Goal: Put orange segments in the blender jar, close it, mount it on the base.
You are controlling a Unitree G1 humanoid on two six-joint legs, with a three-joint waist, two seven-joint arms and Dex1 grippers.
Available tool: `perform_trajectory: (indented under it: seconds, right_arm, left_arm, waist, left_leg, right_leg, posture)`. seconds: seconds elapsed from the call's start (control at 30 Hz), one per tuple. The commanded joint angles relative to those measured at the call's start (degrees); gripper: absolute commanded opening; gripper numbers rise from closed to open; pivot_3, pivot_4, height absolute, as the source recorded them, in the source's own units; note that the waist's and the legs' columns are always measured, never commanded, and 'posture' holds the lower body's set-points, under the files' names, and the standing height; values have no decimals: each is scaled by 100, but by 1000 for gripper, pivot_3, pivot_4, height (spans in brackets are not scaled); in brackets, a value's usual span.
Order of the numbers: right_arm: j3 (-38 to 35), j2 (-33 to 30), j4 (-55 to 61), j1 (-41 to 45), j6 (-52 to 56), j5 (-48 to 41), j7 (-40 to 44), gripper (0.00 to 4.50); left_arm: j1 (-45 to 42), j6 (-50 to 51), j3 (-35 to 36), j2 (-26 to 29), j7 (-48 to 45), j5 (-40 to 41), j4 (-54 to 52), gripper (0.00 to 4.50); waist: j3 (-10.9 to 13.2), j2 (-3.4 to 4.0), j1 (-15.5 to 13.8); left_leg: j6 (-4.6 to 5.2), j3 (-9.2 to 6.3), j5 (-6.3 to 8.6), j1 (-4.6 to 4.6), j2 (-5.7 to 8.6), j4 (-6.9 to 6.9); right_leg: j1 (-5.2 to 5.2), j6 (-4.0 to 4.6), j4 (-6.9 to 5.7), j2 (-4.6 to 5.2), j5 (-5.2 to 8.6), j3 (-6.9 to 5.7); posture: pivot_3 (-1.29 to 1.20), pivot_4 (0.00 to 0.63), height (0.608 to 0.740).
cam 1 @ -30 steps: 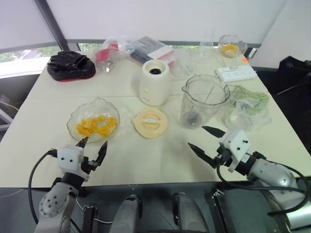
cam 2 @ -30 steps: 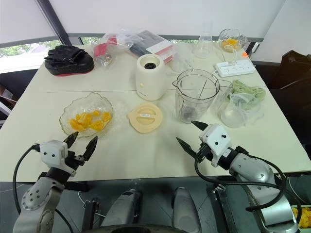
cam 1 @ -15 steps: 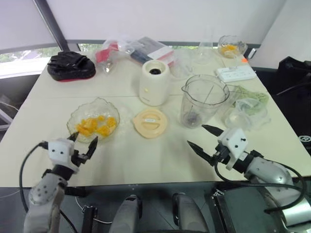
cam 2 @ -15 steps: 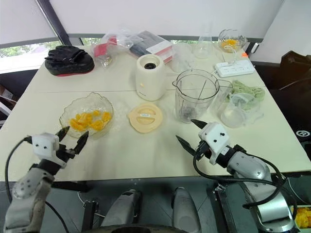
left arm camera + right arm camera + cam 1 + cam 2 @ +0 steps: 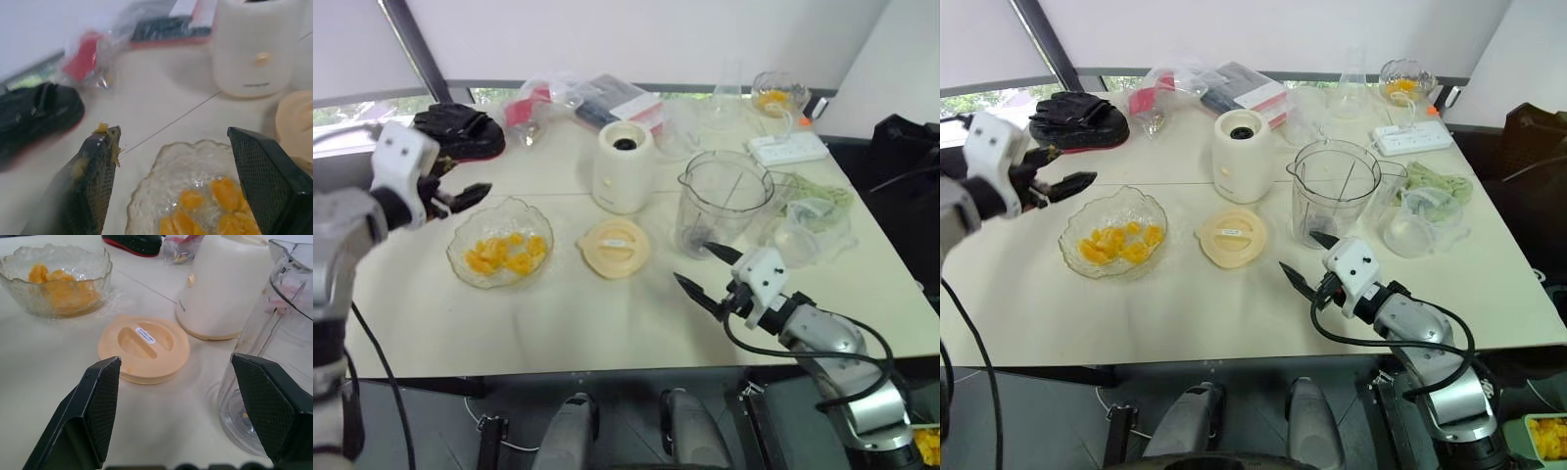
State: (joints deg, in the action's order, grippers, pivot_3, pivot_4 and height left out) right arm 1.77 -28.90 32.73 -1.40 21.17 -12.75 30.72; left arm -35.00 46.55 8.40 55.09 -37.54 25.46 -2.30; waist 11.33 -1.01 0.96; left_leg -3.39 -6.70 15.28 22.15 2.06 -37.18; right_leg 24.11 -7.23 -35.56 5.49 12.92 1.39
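Note:
The orange segments (image 5: 504,255) lie in a shallow glass bowl (image 5: 460,238) at the table's left. My left gripper (image 5: 460,181) hovers open over the bowl's far left rim, with bits of orange pulp stuck to one finger (image 5: 100,161) and nothing held. The clear blender jar (image 5: 724,201) stands upright and uncovered at centre right. Its cream lid (image 5: 617,247) lies flat on the table between bowl and jar. The cream-white base (image 5: 625,166) stands behind the lid. My right gripper (image 5: 697,266) is open just in front of the jar, pointing toward the lid.
A black bundle on a red pad (image 5: 455,132) and plastic bags (image 5: 548,103) sit at the back left. A flask (image 5: 726,98), a second bowl with fruit (image 5: 775,93), a power strip (image 5: 788,147) and a green cloth (image 5: 822,196) crowd the back right.
My left gripper has risen from the table's front edge and swung forward to the far side of the bowl, still open. The right gripper has edged slightly toward the lid.

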Motion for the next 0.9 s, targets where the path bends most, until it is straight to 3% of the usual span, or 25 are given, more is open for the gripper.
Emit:
perform_trajectory:
  seconds: [0.03, 0.13, 0.3, 0.43, 0.6, 0.73, 0.9]
  right_arm:
    - [13, 98, -44, 63, -240, 81, -71, 3745]
    - [43, 155, -67, 48, -293, 145, -109, 3745]
    - [79, 148, -11, -30, -299, 187, -119, 3745]
    - [122, 115, -42, -5, -268, 183, -56, 3745]
    - [223, 87, -163, 144, -256, 169, 98, 3745]
    - [289, 75, -360, 387, -266, 150, 252, 3745]
    - [289, 55, -512, 567, -283, 143, 384, 3745]
  left_arm:
    - [-1051, 1462, -595, -64, 273, -126, 61, 3637]
    - [-1932, 3149, -573, -788, 946, -83, 158, 3637]
    - [-1963, 4556, 496, -1997, 2320, -643, -451, 3637]
    - [-1267, 4595, 1146, -2722, 3497, -1058, -1513, 3637]
    - [-577, 4595, 1303, -3041, 4478, -1330, -2272, 3637]
    - [-571, 4595, 1810, -3640, 5195, -1539, -2100, 3637]
    - [-1104, 4595, 2188, -3933, 5713, -1930, -1439, 3637]
  waist:
    - [1, -2, 5]
    - [1, -3, -3]
    - [2, -6, 81]
    - [2, -5, 180]
    - [0, -10, 118]
    - [-2, -16, 4]
    - [-3, -24, -27]
  left_leg:
    - [0, -2, 0, 2, 0, 1]
    - [0, -4, 0, 3, 2, 2]
    - [-1, -5, 0, 1, 4, 2]
    - [-6, -5, -3, -11, 0, 7]
    - [-37, -6, -20, -12, 2, 4]
    - [-42, -6, -25, -17, 4, -13]
    - [-41, -8, -27, -26, 4, -11]
  right_leg:
    - [1, -3, 0, 0, 1, 0]
    - [4, -12, -11, 0, 6, 0]
    - [24, -19, -50, 1, 11, 5]
    - [32, -13, -62, 0, 8, 9]
    - [27, -5, -61, 0, 1, 12]
    - [12, 7, -56, 0, -7, 12]
    - [0, 6, -56, -1, -8, 10]
  posture:
    - [0, 150, 740]
    - [0, 150, 740]
    - [0, 150, 740]
    - [0, 150, 740]
    - [0, 150, 740]
    - [0, 150, 740]
    - [0, 150, 740]
